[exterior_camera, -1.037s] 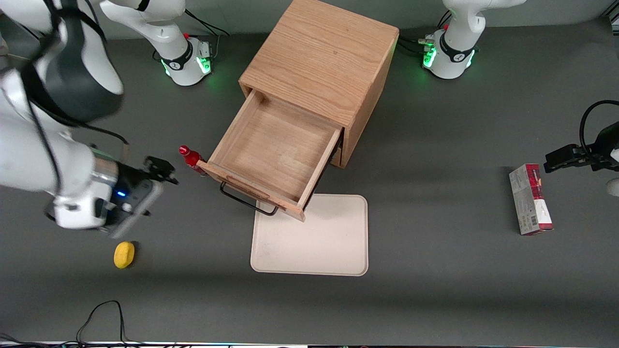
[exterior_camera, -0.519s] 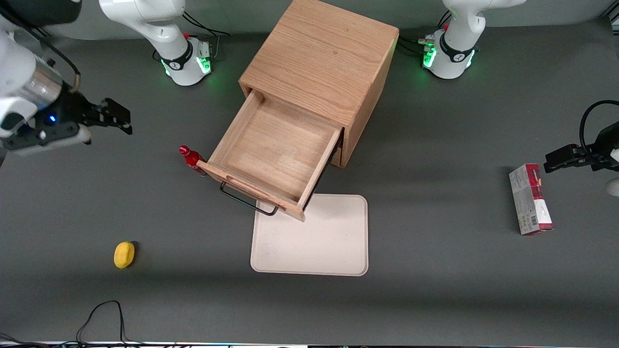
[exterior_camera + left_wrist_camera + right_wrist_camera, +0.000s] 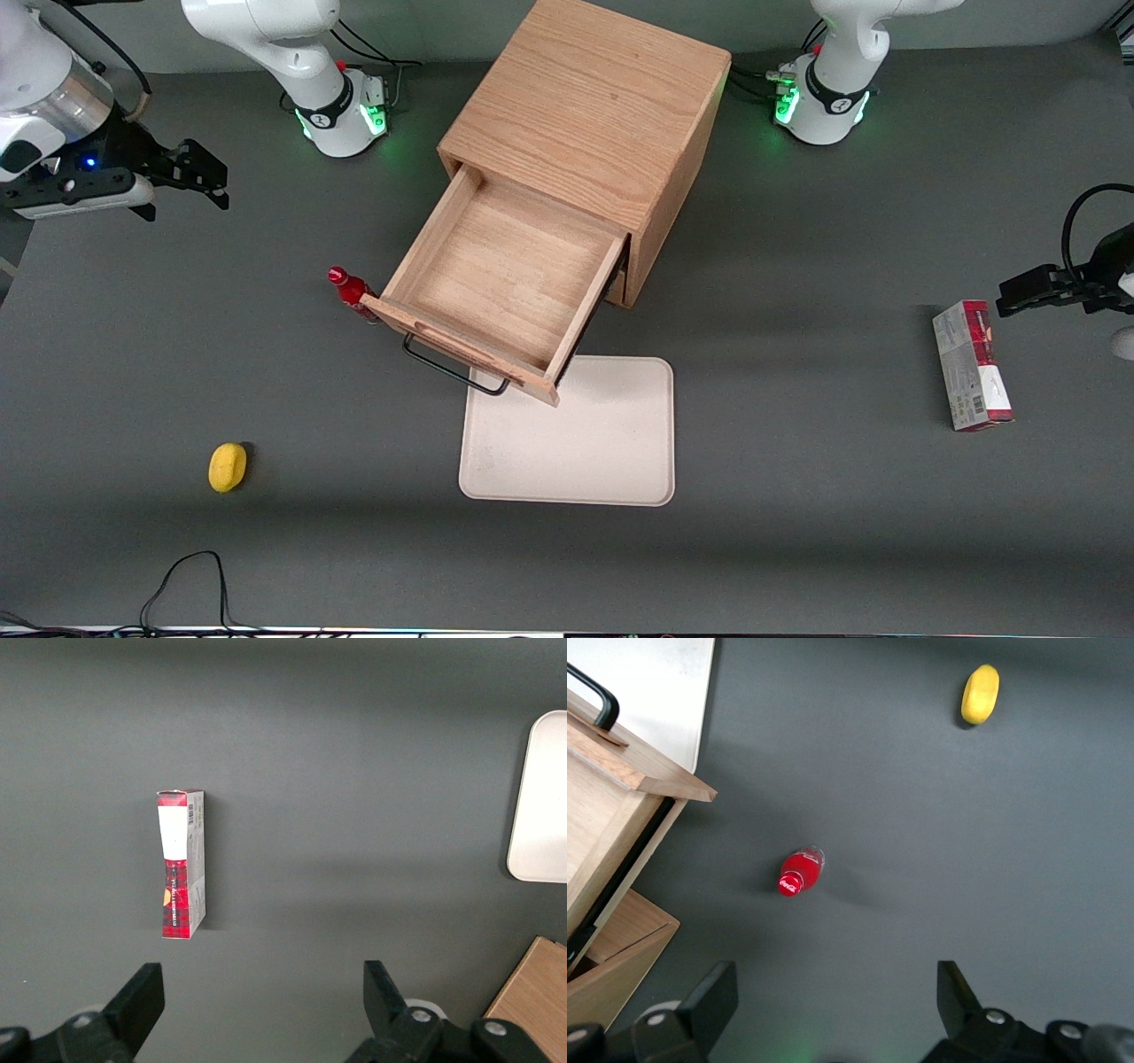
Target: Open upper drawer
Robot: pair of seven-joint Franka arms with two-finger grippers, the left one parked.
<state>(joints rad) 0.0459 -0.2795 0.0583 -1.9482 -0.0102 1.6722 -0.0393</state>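
The upper drawer [image 3: 500,279] of the oak cabinet [image 3: 589,106] stands pulled far out, empty, with its thin black wire handle [image 3: 452,370] over the tray's edge. The drawer's corner [image 3: 629,771] and handle [image 3: 598,695] also show in the right wrist view. My right gripper [image 3: 204,173] is open and empty, held high toward the working arm's end of the table, well away from the drawer. Its fingers [image 3: 713,1001] stand wide apart above bare table.
A red cola bottle [image 3: 350,288] stands beside the drawer's front corner and shows in the wrist view too [image 3: 799,872]. A yellow lemon [image 3: 227,466] lies nearer the front camera. A beige tray [image 3: 576,443] lies in front of the drawer. A red box [image 3: 972,363] lies toward the parked arm's end.
My right gripper has drawn back from near the drawer's front, rising and moving away from the front camera toward the working arm's end. The drawer has stayed open and still.
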